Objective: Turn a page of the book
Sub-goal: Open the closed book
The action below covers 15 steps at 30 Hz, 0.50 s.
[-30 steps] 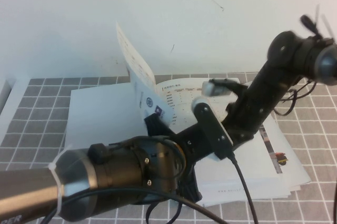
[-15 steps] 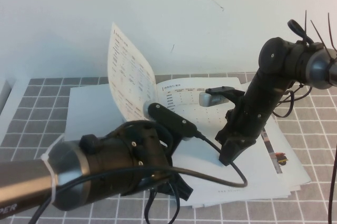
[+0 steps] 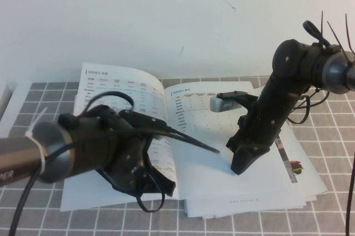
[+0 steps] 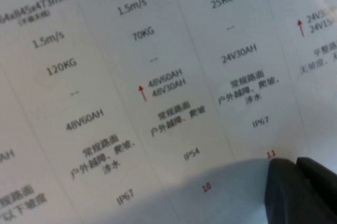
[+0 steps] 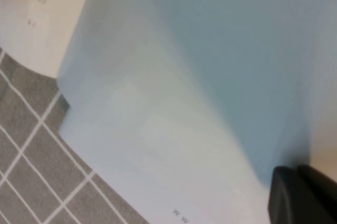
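The book (image 3: pixel 213 161) lies open on the table. The page (image 3: pixel 119 83) with small-text tables is coming down on the book's left side; it fills the left wrist view (image 4: pixel 158 77). My left gripper (image 3: pixel 162 188) is shut and rests low on this page near its front edge, its fingertips (image 4: pixel 287 192) on the paper beside the red number 11. My right gripper (image 3: pixel 242 164) is shut and presses down on the right-hand page, its fingertips (image 5: pixel 295 195) on white paper (image 5: pixel 174 129).
Loose printed brochure sheets (image 3: pixel 297 169) stick out under the book at the right. A grey tablecloth with a white grid (image 3: pixel 333 136) covers the table. A white wall stands close behind. A white object (image 3: pixel 3 96) shows at the far left edge.
The page stood upright over the spine and has swung left and down, not yet flat at the back. My left arm moved left and down with it. The right arm held still over the last half second.
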### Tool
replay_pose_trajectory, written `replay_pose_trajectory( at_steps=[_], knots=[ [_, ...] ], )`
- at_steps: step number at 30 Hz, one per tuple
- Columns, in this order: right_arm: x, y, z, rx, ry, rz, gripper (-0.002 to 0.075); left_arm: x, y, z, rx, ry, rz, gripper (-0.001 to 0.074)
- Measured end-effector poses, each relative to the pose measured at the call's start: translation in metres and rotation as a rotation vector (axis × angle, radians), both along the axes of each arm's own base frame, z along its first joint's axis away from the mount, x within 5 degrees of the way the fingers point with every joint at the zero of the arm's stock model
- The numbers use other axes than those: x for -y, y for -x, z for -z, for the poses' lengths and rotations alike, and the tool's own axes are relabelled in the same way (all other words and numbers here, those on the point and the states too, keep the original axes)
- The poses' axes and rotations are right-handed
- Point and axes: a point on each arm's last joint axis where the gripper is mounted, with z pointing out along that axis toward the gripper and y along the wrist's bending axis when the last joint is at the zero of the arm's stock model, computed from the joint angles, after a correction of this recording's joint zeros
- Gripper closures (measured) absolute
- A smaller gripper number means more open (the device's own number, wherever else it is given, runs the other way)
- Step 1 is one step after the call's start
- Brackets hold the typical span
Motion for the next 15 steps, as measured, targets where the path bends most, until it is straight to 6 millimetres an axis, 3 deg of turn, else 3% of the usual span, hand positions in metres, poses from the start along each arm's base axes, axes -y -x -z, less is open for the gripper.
replay_pose_trajectory(
  at_steps=[5,15],
  knots=[
    [0.0,0.0,0.0,-0.003,0.002,0.008,0.0726,-0.014,-0.013,0.006,-0.087,0.152,-0.049,0.0738],
    [0.0,0.0,0.0,-0.004,0.003,0.011,0.0726,-0.03,-0.03,-0.004,-0.157,0.507,-0.1,0.0738]
  ],
)
